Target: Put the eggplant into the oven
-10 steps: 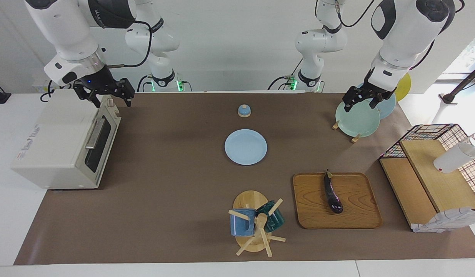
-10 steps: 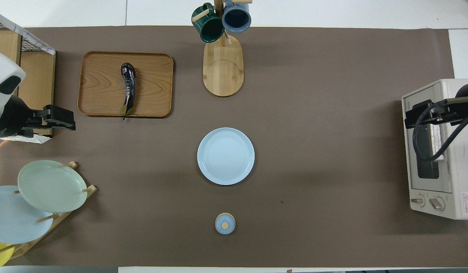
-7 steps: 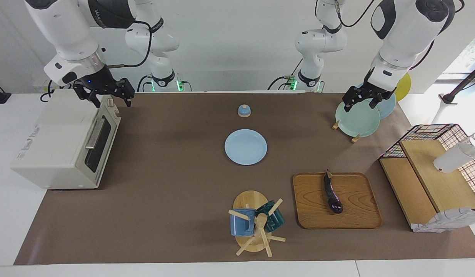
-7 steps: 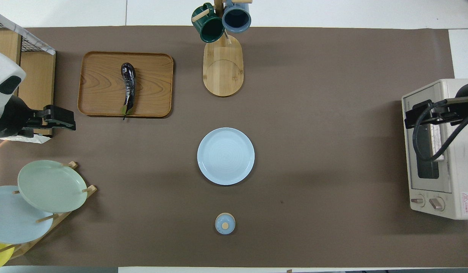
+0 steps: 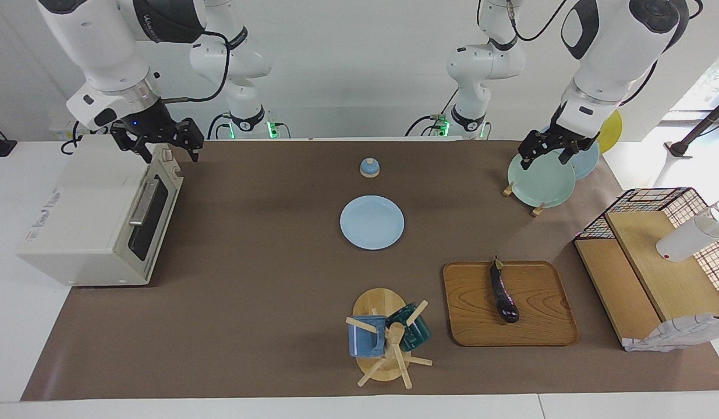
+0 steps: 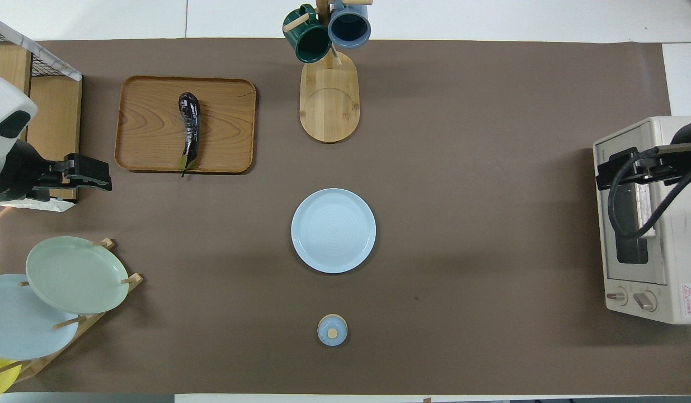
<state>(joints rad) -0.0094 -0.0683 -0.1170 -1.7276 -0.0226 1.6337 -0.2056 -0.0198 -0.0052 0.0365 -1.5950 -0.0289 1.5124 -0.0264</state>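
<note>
The dark purple eggplant (image 5: 503, 294) lies on a wooden tray (image 5: 539, 314) toward the left arm's end of the table; it also shows in the overhead view (image 6: 189, 130). The cream oven (image 5: 97, 215) stands at the right arm's end with its glass door closed; it also shows in the overhead view (image 6: 653, 224). My right gripper (image 5: 161, 148) hangs open and empty over the oven's top front edge. My left gripper (image 5: 545, 156) hangs open and empty over the table by the plate rack, apart from the eggplant.
A light blue plate (image 5: 372, 222) lies mid-table, with a small blue lid (image 5: 369, 167) nearer to the robots. A mug tree (image 5: 388, 337) holds two mugs beside the tray. A rack of plates (image 5: 539, 183) and a wire-and-wood rack (image 5: 650, 273) stand at the left arm's end.
My left gripper has not moved. The right gripper, the eggplant and the oven have not moved.
</note>
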